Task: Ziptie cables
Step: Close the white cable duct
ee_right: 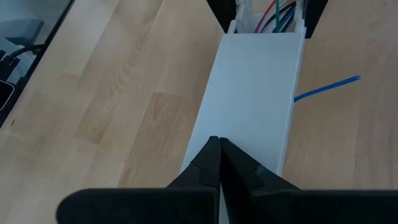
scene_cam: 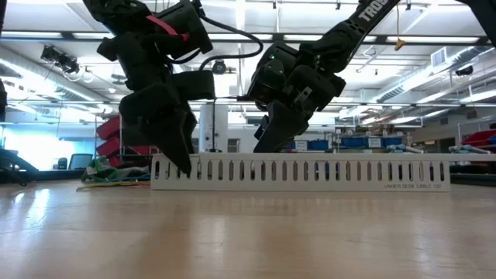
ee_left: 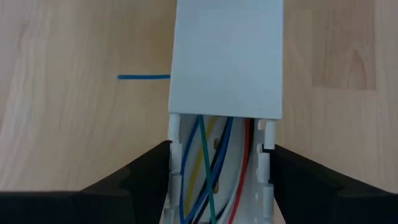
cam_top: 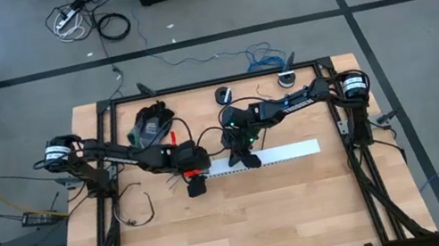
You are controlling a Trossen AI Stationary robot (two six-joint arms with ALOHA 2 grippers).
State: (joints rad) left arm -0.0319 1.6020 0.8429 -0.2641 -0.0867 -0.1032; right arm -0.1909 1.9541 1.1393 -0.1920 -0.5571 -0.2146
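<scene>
**Two arms working at the open end of a white cable duct**

Wooden bench (cam_top: 245, 218) planks are filling the overhead view, with a grey workshop floor around them and shelving and ceiling lights showing behind at bench height. Lying across the bench centre is a white slotted duct (cam_top: 275, 155), running from 9 o'clock to 3 o'clock, its lid (ee_left: 227, 56) covering all but the 9 o'clock end.

The left gripper (ee_left: 217, 163) is straddling that uncovered end, its fingers (ee_left: 134, 180) spread and sitting just outside the duct walls; whether they are pressing the walls is unclear. Inside the open channel, coloured wires (ee_left: 208, 162) in blue, yellow, green, red, white and black are lying lengthwise. These are the cables to be tied, though only some are dark here. The right gripper (ee_right: 219, 155) is clenched on nothing, its tips resting on or just above the lid, toward 3 o'clock of the left gripper.

No ziptie is visible. A short blue strand (ee_right: 326, 88) is lying on the bench beside the duct.

Judging the step: the wires need freeing first. Doing it well probably means steadying the duct with the left gripper while the right is sliding the lid toward 3 o'clock, keeping the push level so wires are not snagging.
</scene>
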